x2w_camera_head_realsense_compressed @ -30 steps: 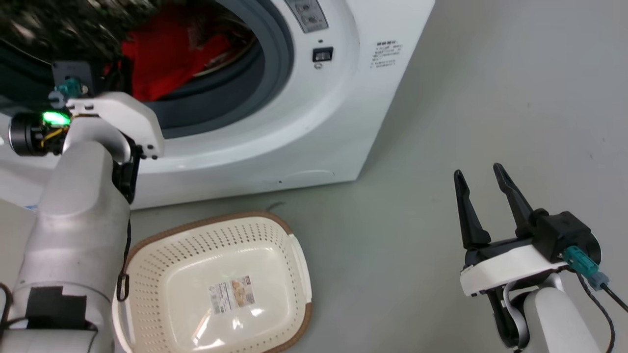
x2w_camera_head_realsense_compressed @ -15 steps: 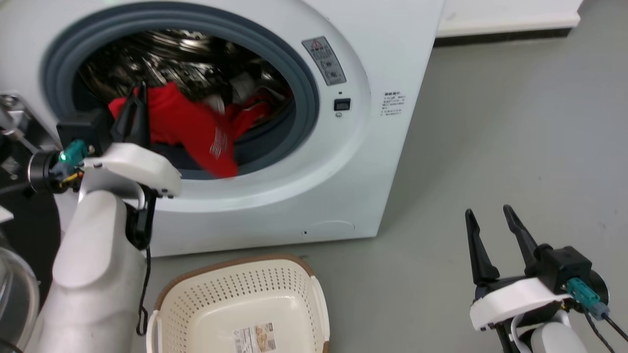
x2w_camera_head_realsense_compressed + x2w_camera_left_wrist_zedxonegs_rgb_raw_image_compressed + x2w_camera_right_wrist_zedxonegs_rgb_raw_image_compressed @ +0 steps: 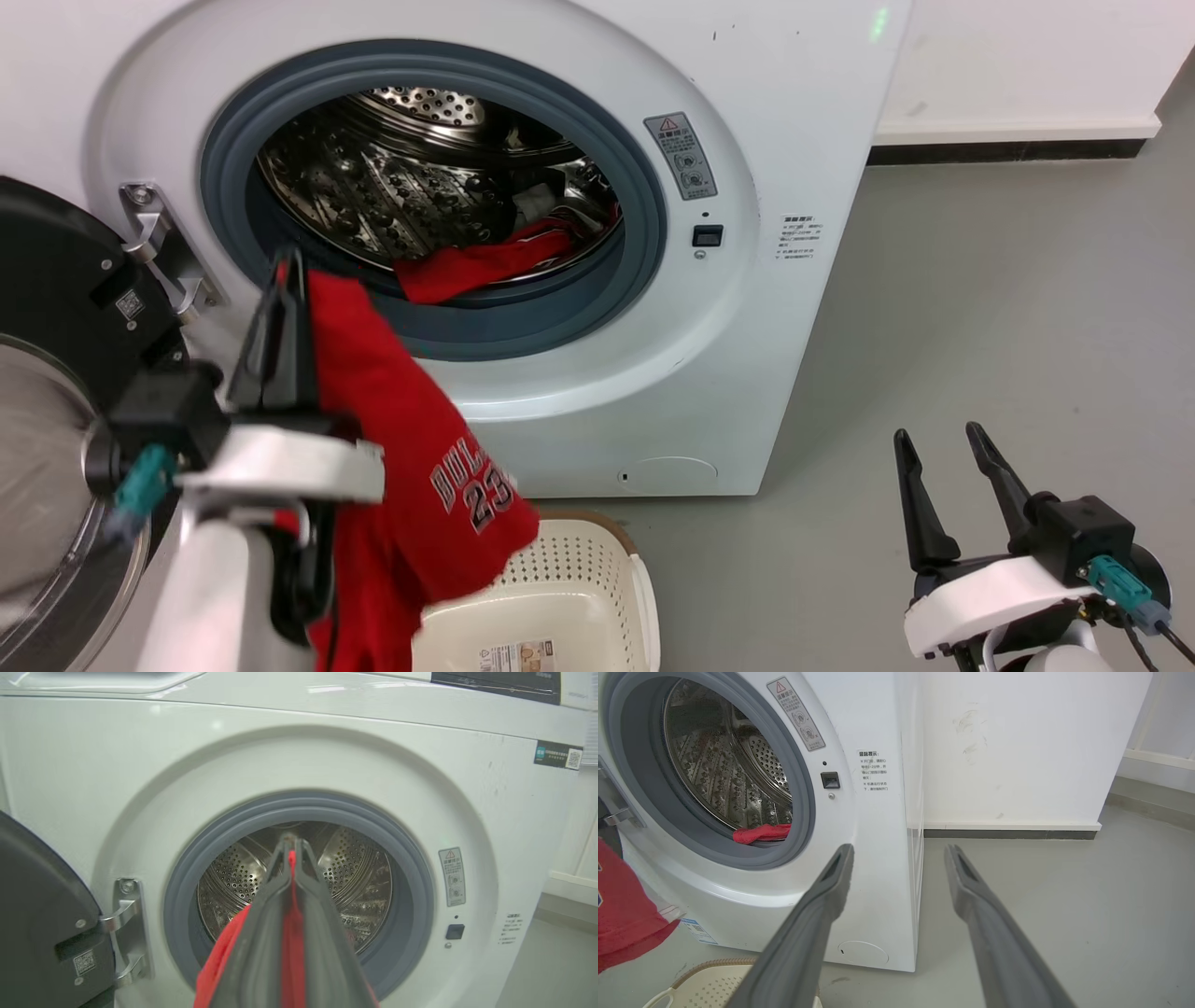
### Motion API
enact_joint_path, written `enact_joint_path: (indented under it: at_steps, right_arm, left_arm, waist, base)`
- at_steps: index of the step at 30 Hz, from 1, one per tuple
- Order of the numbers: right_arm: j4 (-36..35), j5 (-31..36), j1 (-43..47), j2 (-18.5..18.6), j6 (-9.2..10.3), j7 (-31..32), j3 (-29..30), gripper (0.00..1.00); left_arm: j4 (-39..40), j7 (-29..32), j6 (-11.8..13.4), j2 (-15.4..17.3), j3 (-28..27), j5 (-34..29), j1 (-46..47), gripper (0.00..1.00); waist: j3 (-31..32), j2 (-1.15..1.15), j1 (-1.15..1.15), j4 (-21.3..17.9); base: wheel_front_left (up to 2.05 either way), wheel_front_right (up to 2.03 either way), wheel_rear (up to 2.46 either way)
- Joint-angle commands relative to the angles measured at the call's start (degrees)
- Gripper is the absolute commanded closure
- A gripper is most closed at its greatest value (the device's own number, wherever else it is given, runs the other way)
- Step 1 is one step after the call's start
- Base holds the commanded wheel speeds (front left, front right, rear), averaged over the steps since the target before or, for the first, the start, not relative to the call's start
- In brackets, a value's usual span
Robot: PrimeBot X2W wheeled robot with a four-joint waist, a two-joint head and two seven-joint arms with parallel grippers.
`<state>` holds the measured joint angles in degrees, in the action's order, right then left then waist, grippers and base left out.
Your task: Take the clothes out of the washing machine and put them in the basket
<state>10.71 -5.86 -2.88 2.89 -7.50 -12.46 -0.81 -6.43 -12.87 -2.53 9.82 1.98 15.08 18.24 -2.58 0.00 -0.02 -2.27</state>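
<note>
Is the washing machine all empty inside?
No, a red jersey lies at the bottom of the washing machine's steel drum, just behind the grey gasket.

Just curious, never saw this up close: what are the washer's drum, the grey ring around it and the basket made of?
Drum: shiny perforated metal, likely stainless steel, by its reflections. Grey ring: matte, probably rubber. Basket: cream, slightly glossy, apparently moulded plastic with rows of holes.

Grey floor (image 3: 980, 327) carries the washing machine (image 3: 560, 411) and the basket (image 3: 579, 583)
</note>
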Motion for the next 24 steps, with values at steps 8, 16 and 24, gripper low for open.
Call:
enact_joint_path:
  at_steps: [8,16,24]
  right_arm:
    - [-1.16,-0.39,-0.47,-0.04,0.02,0.55,-0.67,0.00]
    - [-1.13,-0.27,-4.39,-0.04,0.02,0.54,-3.05,0.00]
    - [-0.70,-0.05,-8.72,-0.04,0.03,-0.46,-4.26,0.00]
  left_arm:
    - [3.46,3.67,1.92,-2.77,2.38,1.38,-14.50,1.00]
    - [-13.72,1.36,0.27,-4.00,5.18,1.59,-12.90,1.00]
    - [-32.95,-1.32,-0.31,-4.82,5.65,1.75,-3.69,1.00]
  waist:
    - [-2.87,0.00,0.02,0.61]
    - [-10.11,0.00,0.02,-0.55]
    - [-18.44,0.00,0.02,-2.83]
  base:
    - [0.00,0.00,0.00]
    - [0.00,0.00,0.00]
    - [0.00,0.00,0.00]
